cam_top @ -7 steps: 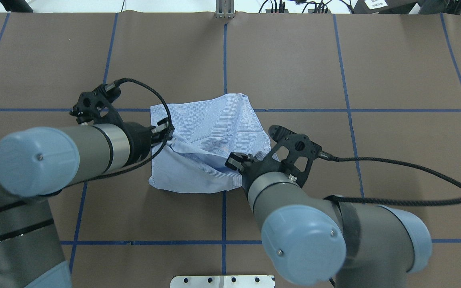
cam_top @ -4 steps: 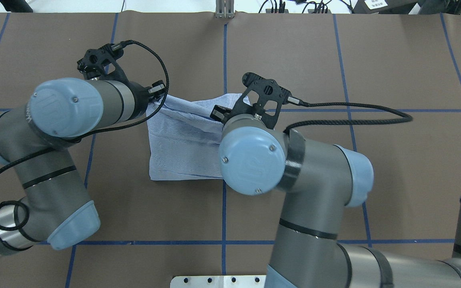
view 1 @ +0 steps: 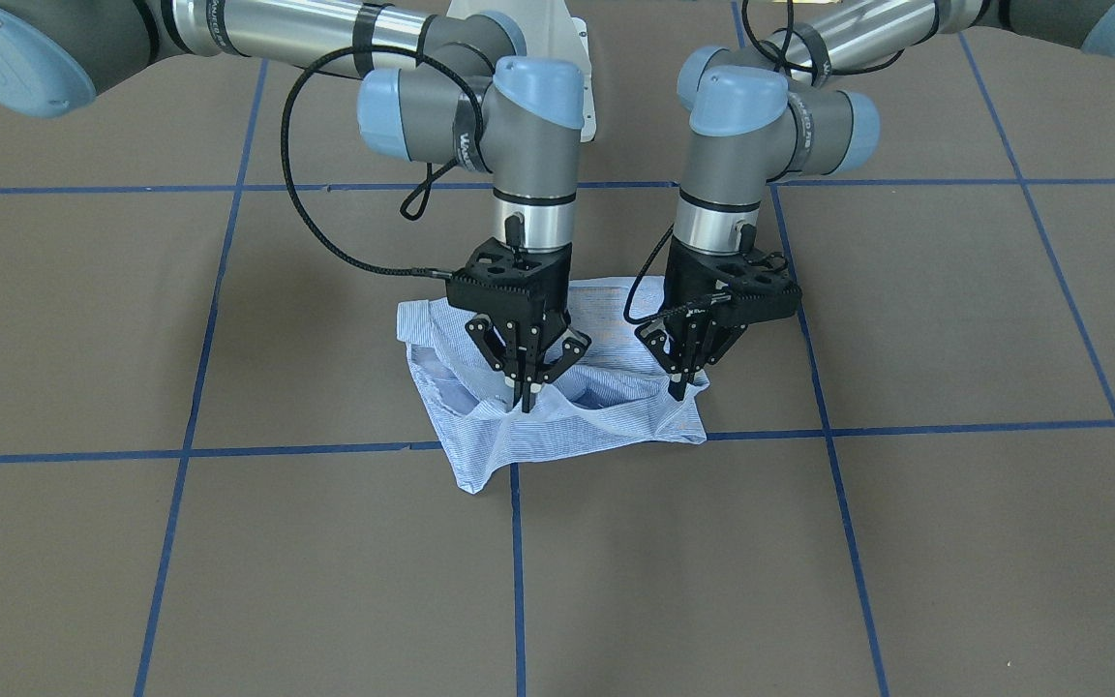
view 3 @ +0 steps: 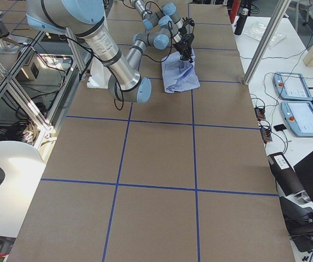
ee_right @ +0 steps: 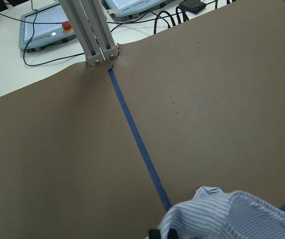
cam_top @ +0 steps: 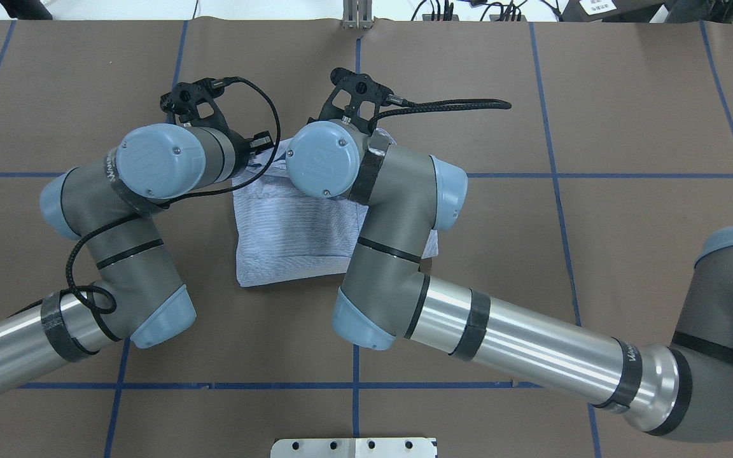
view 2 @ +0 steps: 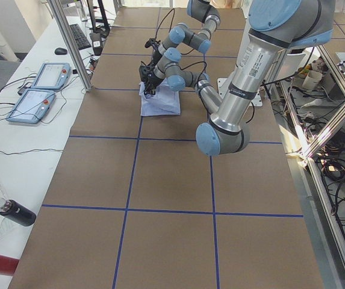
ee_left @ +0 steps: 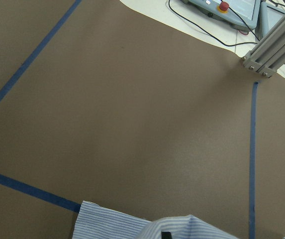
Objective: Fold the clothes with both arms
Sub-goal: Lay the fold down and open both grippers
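The light blue-and-white striped shirt lies as a folded bundle on the brown table, near a crossing of blue tape lines. It also shows in the overhead view under both arms. My right gripper points down at the bundle's far edge, shut on a pinch of cloth. My left gripper is shut on the same edge at the other corner. Cloth sags between the two. Each wrist view shows only a strip of striped shirt at its bottom. In the overhead view the wrists hide both grippers' fingers.
Blue tape lines grid the brown table cover. An aluminium post stands at the far edge, with teach pendants and cables beyond it. A metal plate sits at the near edge. Bottles lie off the table.
Both arms have swung away from the robot toward the far side, carrying the gripped shirt edge over the rest of the shirt. The bundle now looks about as wide as before and doubled over.
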